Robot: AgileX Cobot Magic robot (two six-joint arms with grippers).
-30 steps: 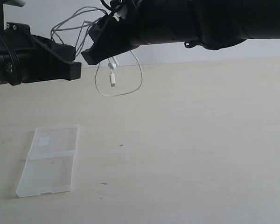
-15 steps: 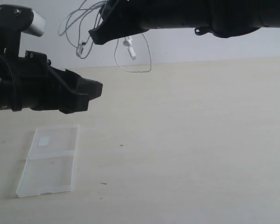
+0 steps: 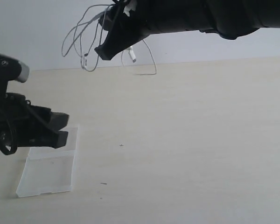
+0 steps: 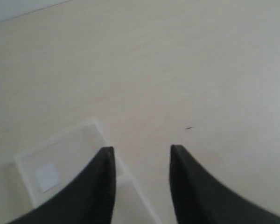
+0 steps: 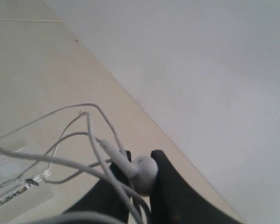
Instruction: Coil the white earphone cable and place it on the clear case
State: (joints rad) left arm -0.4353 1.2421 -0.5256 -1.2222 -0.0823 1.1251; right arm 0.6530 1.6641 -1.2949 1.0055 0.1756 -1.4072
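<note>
The white earphone cable [image 3: 86,28] hangs in loose loops high over the far left of the table, its plug [image 3: 132,54] dangling. My right gripper [image 3: 107,49] is shut on it; in the right wrist view an earbud [image 5: 143,172] and several strands sit pinched between the fingers [image 5: 165,186]. The clear case [image 3: 49,170] lies open and flat at the near left, its upper half partly hidden behind my left arm. My left gripper [image 4: 141,151] hovers open just above the case [image 4: 60,161], whose sticker [image 4: 47,176] shows near one finger. Nothing is between its fingers.
The pale wooden table [image 3: 191,140] stretches to the right of the case. A white wall [image 3: 37,32] rises behind the table's far edge. The right arm [image 3: 214,16] spans the top of the exterior view.
My left arm has dropped from the cable's height down to just above the case. The right gripper has stayed high with the cable, which has swung a little.
</note>
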